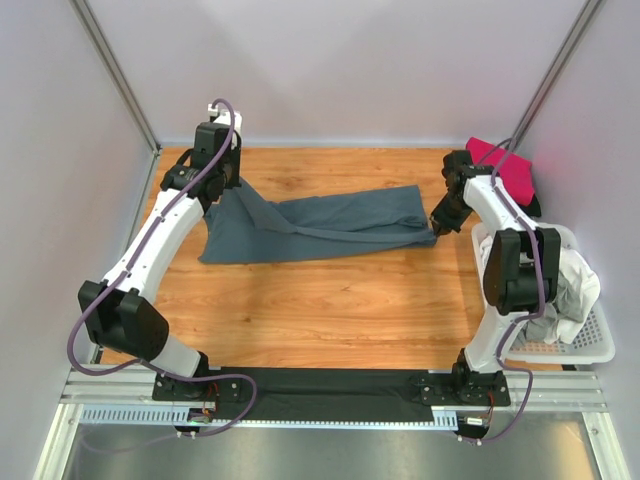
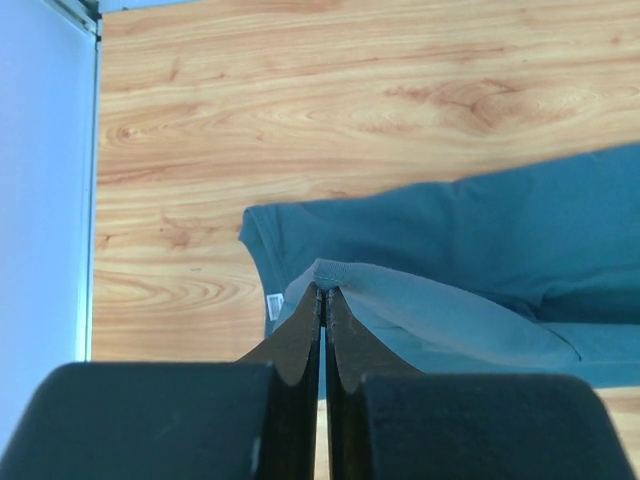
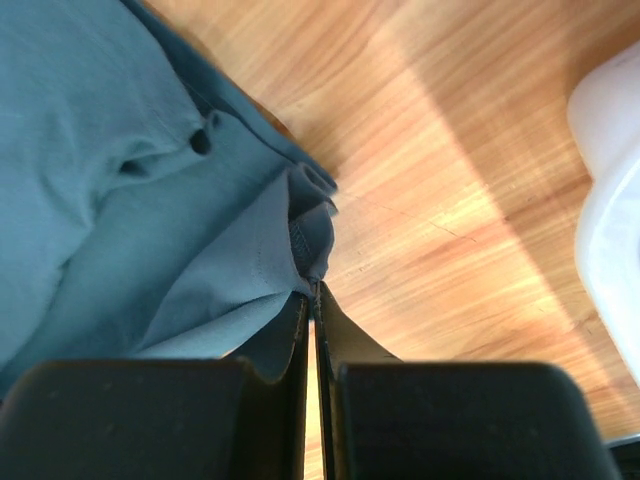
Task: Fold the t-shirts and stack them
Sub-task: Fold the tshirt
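Note:
A large slate blue-grey t-shirt [image 1: 320,228] lies stretched left to right across the wooden table. My left gripper [image 1: 222,185] is shut on its left edge, lifting a fold of cloth [image 2: 400,300] at the gripper [image 2: 325,290]. My right gripper [image 1: 437,228] is shut on the shirt's right end, pinching a bunched hem [image 3: 300,240] between the fingertips. A magenta-pink t-shirt [image 1: 508,168] lies over a black one [image 1: 534,206] at the back right. Light grey and white t-shirts [image 1: 570,290] lie in the basket.
A white plastic lattice basket [image 1: 590,345] stands at the right edge, beside my right arm; its rim [image 3: 610,200] shows in the right wrist view. Grey walls close in the table on the left [image 2: 45,200], back and right.

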`<state>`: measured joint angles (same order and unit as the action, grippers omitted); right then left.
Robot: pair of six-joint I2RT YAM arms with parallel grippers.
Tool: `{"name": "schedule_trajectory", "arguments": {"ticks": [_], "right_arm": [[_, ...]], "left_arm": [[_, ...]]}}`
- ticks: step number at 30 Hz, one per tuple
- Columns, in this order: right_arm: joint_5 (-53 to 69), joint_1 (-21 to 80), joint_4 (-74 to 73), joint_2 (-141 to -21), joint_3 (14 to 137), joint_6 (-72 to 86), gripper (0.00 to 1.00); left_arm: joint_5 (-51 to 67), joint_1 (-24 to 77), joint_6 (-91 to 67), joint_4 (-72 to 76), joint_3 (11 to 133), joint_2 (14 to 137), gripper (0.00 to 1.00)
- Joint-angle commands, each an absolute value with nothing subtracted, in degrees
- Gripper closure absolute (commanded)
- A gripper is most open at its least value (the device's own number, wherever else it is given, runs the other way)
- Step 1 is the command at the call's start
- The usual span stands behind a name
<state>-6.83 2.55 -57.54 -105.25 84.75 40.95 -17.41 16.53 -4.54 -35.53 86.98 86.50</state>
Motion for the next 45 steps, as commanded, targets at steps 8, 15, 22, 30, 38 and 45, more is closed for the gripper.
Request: {"name": "schedule_trajectory", "arguments": {"ticks": [8,15,22,30,38,45], "right_arm": [[-7.6,2.2,-60.9,-110.0,92.9,42.0,1.00],[-7.8,2.3,-60.6,-112.8,96.3,41.3,0.99],[-8.5,2.3,-61.9,-117.9,102.5,39.0,1.00],[-8.8,2.3,-64.7,-123.9,110.5,36.8,0.99],[-8.6,2.3,-66.4,-125.7,114.2,36.2,1.00],[-8.0,2.3,-67.8,-121.5,108.9,35.2,1.00]], "left_arm": [[-22.5,16.8,-3.4,-28.8,88.1,87.2,1.00],[-23.7,16.8,-2.9,-27.4,88.9,88.4,1.00],[-26.5,16.7,-3.0,-26.9,87.8,88.7,1.00],[-28.7,16.2,-3.5,-26.6,87.2,89.1,1.00],[-30.5,15.6,-3.8,-28.6,87.1,87.4,1.00],[-22.4,15.6,-8.0,-39.3,83.5,78.2,1.00]]}}
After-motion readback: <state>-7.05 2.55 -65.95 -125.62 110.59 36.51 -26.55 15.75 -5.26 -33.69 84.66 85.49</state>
